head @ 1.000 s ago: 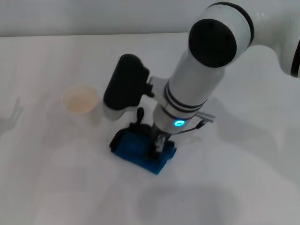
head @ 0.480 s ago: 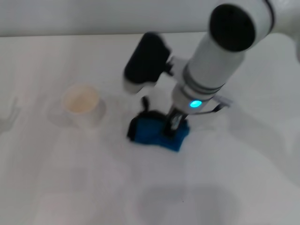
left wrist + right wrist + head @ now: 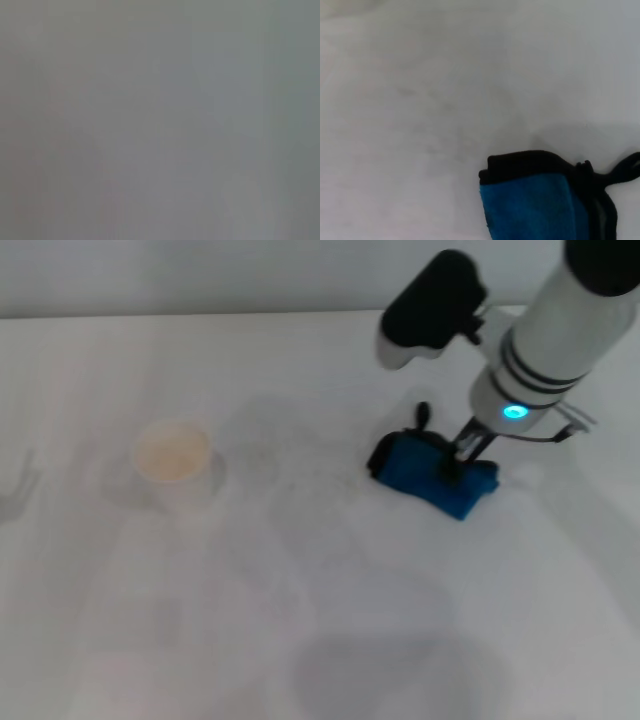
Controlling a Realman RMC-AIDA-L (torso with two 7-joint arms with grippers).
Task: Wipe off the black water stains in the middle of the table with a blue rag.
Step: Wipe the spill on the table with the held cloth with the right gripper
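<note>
The blue rag with black edging lies bunched on the white table, right of the middle. My right gripper comes down from the upper right and is shut on the rag's right part, pressing it to the table. In the right wrist view the rag shows with its black edge and thin loop; my own fingers do not show there. A dark grey blotch shows near the bottom middle of the head view; faint grey smears mark the middle of the table. The left gripper is out of view, and the left wrist view is plain grey.
A white paper cup stands upright left of the middle. The table's far edge runs along the top of the head view. The right arm's black and white forearm hangs over the back right.
My right gripper has dragged the blue rag from the table's middle, near the cup, to the right and slightly away from me. The cup has not moved.
</note>
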